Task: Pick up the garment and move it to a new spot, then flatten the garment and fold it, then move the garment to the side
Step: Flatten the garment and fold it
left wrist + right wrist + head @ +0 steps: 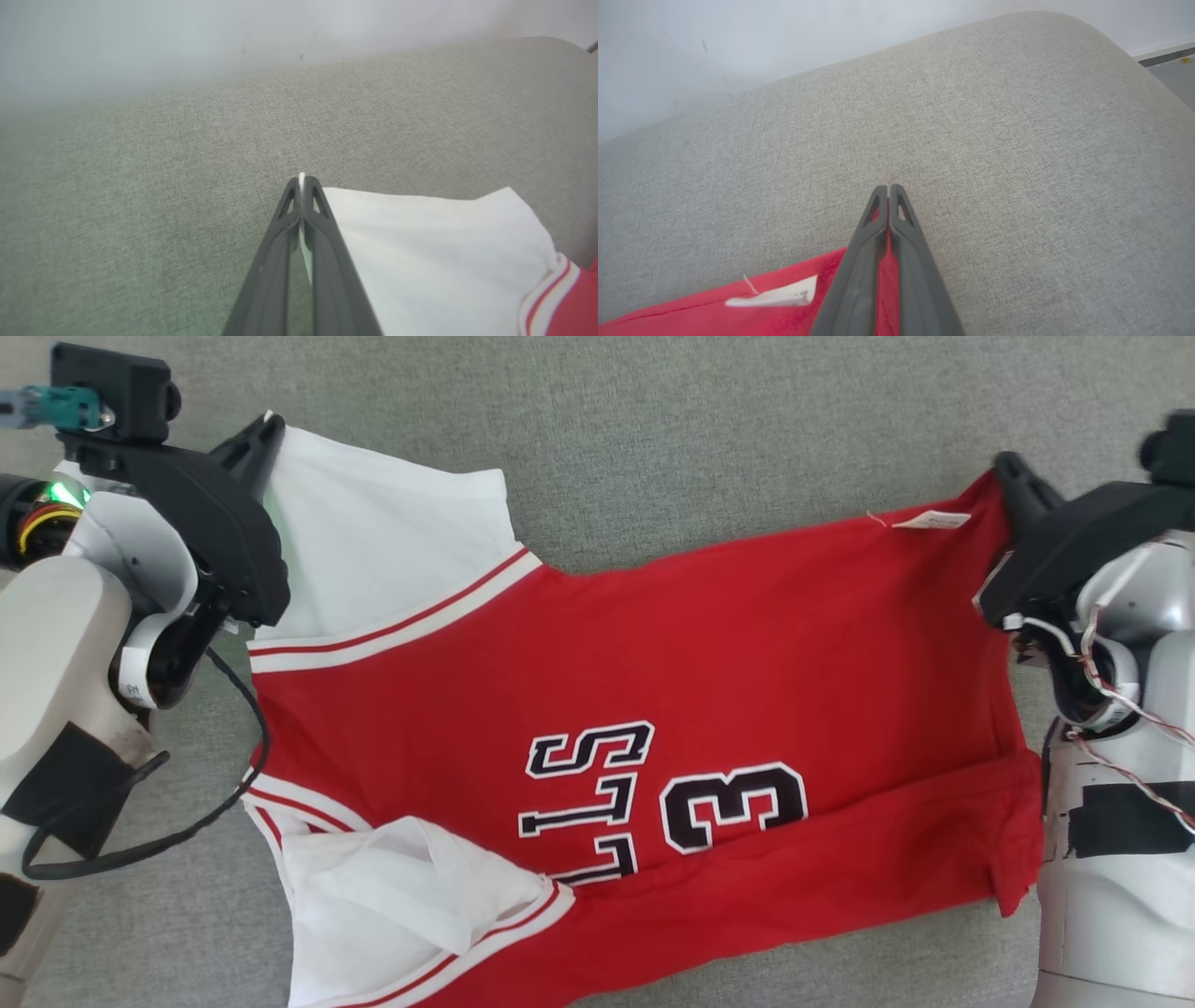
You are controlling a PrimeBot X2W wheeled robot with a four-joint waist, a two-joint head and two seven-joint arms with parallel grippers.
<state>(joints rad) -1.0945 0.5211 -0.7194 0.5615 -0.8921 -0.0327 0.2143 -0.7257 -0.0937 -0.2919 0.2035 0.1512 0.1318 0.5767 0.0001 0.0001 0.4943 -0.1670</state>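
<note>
The garment [653, 672] is a red jersey with white sleeves, striped trim and black lettering, spread sideways across the grey cushion. My left gripper [266, 429] is shut on the far white sleeve corner; white cloth [420, 252] shows pinched between its fingers [322, 242] in the left wrist view. My right gripper [1006, 467] is shut on the far red hem corner beside a white label [932, 520]. In the right wrist view red cloth [761, 312] sits between the closed fingers [859, 261]. The near hem is folded over itself at the lower right.
A grey fabric cushion [700, 439] lies under everything, with bare surface beyond the garment. Its far edge meets a pale wall [187, 42]. The cushion's rounded right end [1134, 74] drops toward the floor. A black cable [224, 784] loops beside my left arm.
</note>
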